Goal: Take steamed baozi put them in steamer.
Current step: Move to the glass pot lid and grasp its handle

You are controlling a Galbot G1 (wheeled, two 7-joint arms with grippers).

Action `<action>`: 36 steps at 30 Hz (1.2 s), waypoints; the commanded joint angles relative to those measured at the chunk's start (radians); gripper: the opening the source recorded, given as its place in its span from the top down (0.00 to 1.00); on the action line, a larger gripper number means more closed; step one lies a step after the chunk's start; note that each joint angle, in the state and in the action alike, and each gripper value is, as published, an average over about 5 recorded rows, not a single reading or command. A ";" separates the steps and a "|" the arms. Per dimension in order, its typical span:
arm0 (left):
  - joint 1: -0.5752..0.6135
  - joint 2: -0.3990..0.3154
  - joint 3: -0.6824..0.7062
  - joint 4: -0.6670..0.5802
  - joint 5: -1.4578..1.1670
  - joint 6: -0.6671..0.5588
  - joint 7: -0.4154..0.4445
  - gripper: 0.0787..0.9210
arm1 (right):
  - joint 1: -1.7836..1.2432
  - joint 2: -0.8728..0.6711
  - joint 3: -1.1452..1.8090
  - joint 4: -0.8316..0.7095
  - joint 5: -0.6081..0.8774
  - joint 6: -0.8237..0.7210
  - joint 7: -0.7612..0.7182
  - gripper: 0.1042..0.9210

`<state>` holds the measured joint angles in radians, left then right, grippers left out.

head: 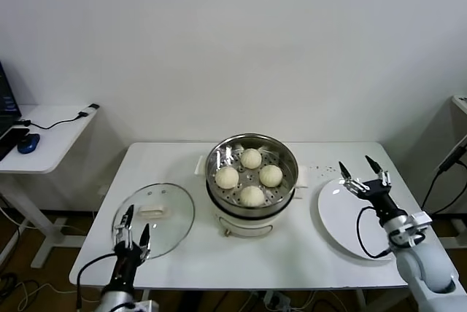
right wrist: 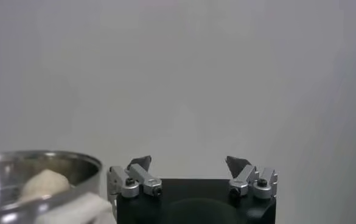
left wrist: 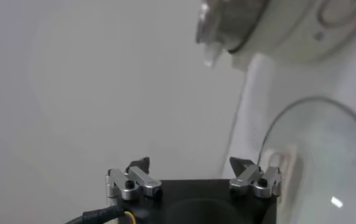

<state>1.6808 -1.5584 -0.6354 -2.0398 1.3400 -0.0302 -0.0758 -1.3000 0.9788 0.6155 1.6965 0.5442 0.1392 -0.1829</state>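
Several off-white pleated baozi (head: 251, 158) (head: 227, 177) (head: 271, 175) lie inside the shiny steel steamer (head: 252, 147), which sits on a white cooker base at the table's middle. The steamer also shows in the right wrist view (right wrist: 19, 164) with a baozi (right wrist: 44, 182) in it. My right gripper (head: 363, 171) is open and empty above the white plate (head: 343, 217), right of the steamer. My left gripper (head: 133, 224) is open and empty at the near left, over the edge of the glass lid (head: 157, 213).
The glass lid with a white handle (left wrist: 287, 167) lies flat left of the steamer. The empty white plate lies at the right. A side desk (head: 44, 133) with a mouse and cables stands far left. A wall is behind the table.
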 commanded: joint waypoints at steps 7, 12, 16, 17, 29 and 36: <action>-0.298 0.002 0.037 0.384 0.377 0.130 0.024 0.12 | -0.083 0.099 0.109 -0.034 -0.154 0.000 0.017 0.12; -0.375 0.013 0.029 0.466 0.363 0.135 0.019 0.12 | -0.079 0.115 0.109 -0.037 -0.168 0.000 0.022 0.12; -0.417 0.030 0.023 0.521 0.334 0.134 0.019 0.12 | -0.078 0.124 0.112 -0.040 -0.178 0.001 0.022 0.12; -0.424 0.033 0.024 0.529 0.325 0.135 0.019 0.12 | -0.077 0.126 0.114 -0.043 -0.180 0.001 0.022 0.12; -0.502 0.045 0.042 0.606 0.261 0.167 -0.070 0.12 | -0.066 0.144 0.114 -0.070 -0.207 0.011 0.015 0.12; -0.512 0.057 0.046 0.610 0.230 0.163 -0.060 0.13 | -0.065 0.161 0.111 -0.085 -0.231 0.020 0.000 0.12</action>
<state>1.2170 -1.5106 -0.5921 -1.4801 1.5979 0.1240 -0.1174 -1.3632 1.1243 0.7230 1.6222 0.3373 0.1559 -0.1762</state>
